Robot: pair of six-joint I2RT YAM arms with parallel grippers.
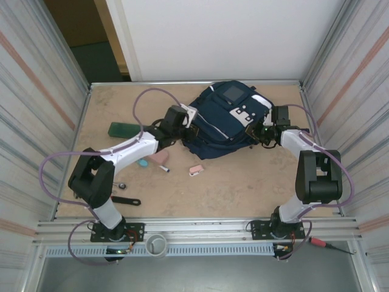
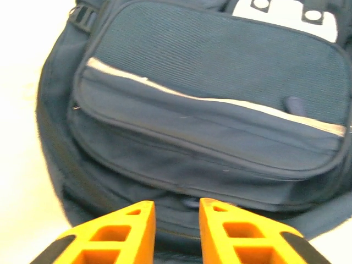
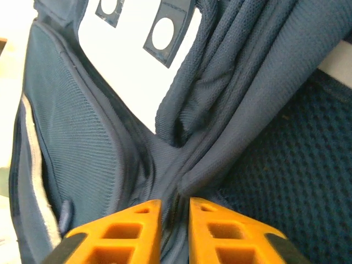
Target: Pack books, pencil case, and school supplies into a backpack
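Opening looks like the step in hand: backpack [image 1: 225, 118] lies at the table's far middle, seemingly still zipped, nothing packed. Left gripper [image 2: 176, 208] hovers at its lower seam, jaws a narrow gap apart and empty, a small zip pull just ahead. Right gripper [image 3: 175, 204] is on the bag's right side, jaws nearly together with a seam running between them; gripped or not, I cannot tell. Pencil case [image 1: 159, 157], marker [image 1: 165, 168] and eraser [image 1: 196, 170] lie near the left arm. Next, probably: catch that pull and draw it along.
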